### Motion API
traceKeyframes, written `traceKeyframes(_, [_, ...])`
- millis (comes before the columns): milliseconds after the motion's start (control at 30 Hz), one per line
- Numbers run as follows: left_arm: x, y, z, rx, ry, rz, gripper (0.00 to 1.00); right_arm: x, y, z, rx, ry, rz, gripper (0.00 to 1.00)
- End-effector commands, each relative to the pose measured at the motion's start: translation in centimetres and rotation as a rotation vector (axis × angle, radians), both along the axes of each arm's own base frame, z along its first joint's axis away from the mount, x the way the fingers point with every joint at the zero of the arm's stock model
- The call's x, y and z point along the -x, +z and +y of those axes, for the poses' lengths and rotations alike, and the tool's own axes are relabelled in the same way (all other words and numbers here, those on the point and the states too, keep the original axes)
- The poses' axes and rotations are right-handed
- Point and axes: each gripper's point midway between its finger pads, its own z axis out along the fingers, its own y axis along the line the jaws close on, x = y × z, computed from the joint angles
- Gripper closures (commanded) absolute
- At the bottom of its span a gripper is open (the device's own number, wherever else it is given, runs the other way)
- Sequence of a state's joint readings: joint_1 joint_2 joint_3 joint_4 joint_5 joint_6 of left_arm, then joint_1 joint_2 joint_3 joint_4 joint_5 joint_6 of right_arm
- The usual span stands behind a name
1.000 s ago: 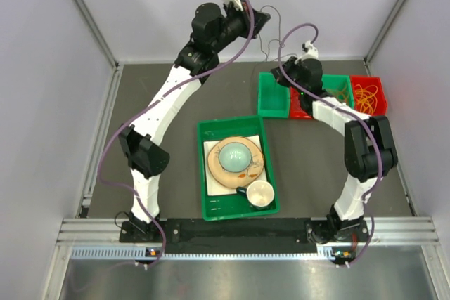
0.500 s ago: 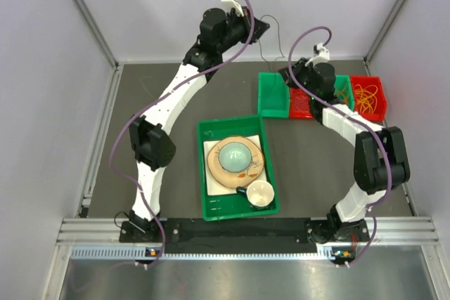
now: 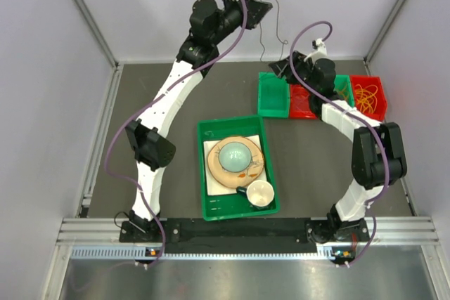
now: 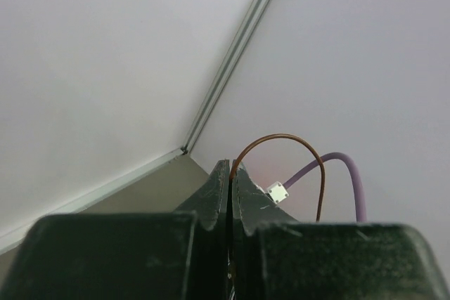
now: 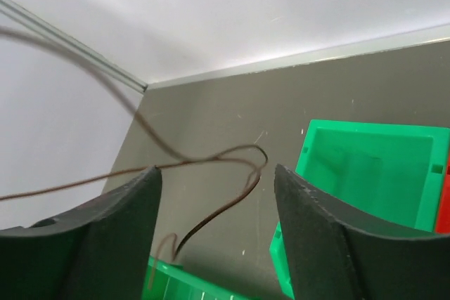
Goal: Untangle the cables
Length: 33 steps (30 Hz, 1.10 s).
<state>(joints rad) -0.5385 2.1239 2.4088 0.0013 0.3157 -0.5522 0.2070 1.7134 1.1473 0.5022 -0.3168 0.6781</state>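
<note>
— Grey table (image 3: 309, 166), white walls all round. What's hard to make out?

— My left gripper (image 4: 230, 173) sits high at twelve o'clock by the back wall, jaws pressed together on a thin brown cable (image 4: 281, 137). From above that cable is a hairline, and I lose it partway down. My right gripper (image 5: 216, 194) stands wide, gripping nothing. The cable loops just ahead of its fingers; touching or not, I can't tell.

— And the bins?

— Four in a row at two o'clock: a green bin (image 3: 273, 96), a red bin (image 3: 301, 109) and a second green bin (image 3: 344, 86), these two partly hidden by my right arm, then the far red bin (image 3: 368, 79) holding yellow-orange cables (image 3: 365, 98). At centre, a green tray (image 3: 204, 173) holds a bowl (image 3: 233, 156) on a plate (image 3: 214, 166) and a cup (image 3: 260, 193).
</note>
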Motion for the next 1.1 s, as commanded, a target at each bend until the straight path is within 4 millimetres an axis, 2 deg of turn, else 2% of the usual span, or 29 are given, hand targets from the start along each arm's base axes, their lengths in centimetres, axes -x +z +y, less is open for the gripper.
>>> traceKeyframes(0, [2.0, 3.8, 0.5, 0.059, -0.030, -0.075, 1.00, -0.5, 2.4, 0.6, -0.016, 0.015, -0.076, 0.33])
traceKeyframes(133, [2.4, 4.1, 0.5, 0.068, -0.046, -0.074, 1.00, -1.4, 1.5, 0.5, 0.007, -0.018, -0.065, 0.33])
traceKeyframes(167, [2.6, 4.3, 0.5, 0.069, -0.048, -0.077, 1.00, -1.7, 1.9, 0.4, 0.005, -0.034, -0.072, 0.33])
traceKeyframes(267, [2.7, 4.5, 0.8, 0.068, -0.044, -0.080, 1.00, -2.4, 1.8, 0.9, -0.005, -0.030, -0.064, 0.38])
traceKeyframes(367, [2.7, 4.5, 0.9, 0.064, -0.039, -0.084, 1.00, -2.5, 1.7, 1.6, -0.023, -0.030, -0.058, 0.81])
traceKeyframes(400, [2.6, 4.3, 0.8, 0.061, -0.037, -0.080, 1.00, -2.5, 1.7, 1.5, -0.029, -0.039, -0.058, 1.00])
traceKeyframes(433, [2.5, 4.2, 0.7, 0.059, -0.032, -0.083, 1.00, -2.4, 2.0, 1.4, -0.035, -0.047, -0.065, 1.00])
traceKeyframes(533, [1.2, 2.3, 0.1, 0.050, -0.027, -0.059, 1.00, -2.3, 1.9, 0.8, -0.035, -0.079, -0.066, 1.00])
traceKeyframes(567, [1.0, 2.4, -0.1, 0.068, -0.030, -0.081, 1.00, -2.4, 2.1, 0.7, -0.026, -0.084, -0.072, 1.00])
traceKeyframes(633, [-0.3, 0.2, -0.8, 0.068, -0.025, -0.056, 1.00, -2.7, 2.0, 0.3, -0.013, -0.099, -0.067, 1.00])
traceKeyframes(700, [-1.2, -0.6, -1.2, 0.073, -0.020, -0.068, 1.00, -3.2, 1.8, 0.0, -0.007, -0.106, -0.063, 1.00])
traceKeyframes(733, [-2.2, -2.2, -1.7, 0.065, -0.014, -0.050, 1.00, -3.4, 1.6, -0.2, -0.006, -0.108, -0.060, 1.00])
traceKeyframes(767, [-2.6, -2.9, -1.9, 0.063, -0.009, -0.046, 1.00, -3.8, 1.8, -0.6, -0.007, -0.119, -0.061, 1.00])
traceKeyframes(800, [-3.1, -3.5, -2.1, 0.065, -0.008, -0.044, 1.00, -4.3, 1.1, -0.8, -0.002, -0.122, -0.047, 1.00])
traceKeyframes(833, [-4.0, -4.9, -2.4, 0.058, 0.001, -0.029, 1.00, -4.7, 0.7, -0.9, 0.002, -0.123, -0.035, 1.00])
traceKeyframes(867, [-4.3, -5.6, -2.6, 0.057, 0.002, -0.024, 1.00, -5.2, 1.0, -1.2, 0.001, -0.122, -0.035, 1.00])
traceKeyframes(900, [-4.7, -6.3, -2.8, 0.059, 0.007, -0.017, 1.00, -5.8, -0.3, -1.2, 0.009, -0.120, -0.011, 1.00])
traceKeyframes(933, [-5.5, -7.7, -3.0, 0.050, 0.015, 0.001, 1.00, -6.1, -0.6, -1.3, 0.012, -0.120, -0.007, 1.00])
traceKeyframes(1067, [-7.2, -11.5, -3.6, 0.024, 0.033, 0.053, 1.00, -7.8, -1.7, -1.9, 0.018, -0.121, 0.017, 1.00])
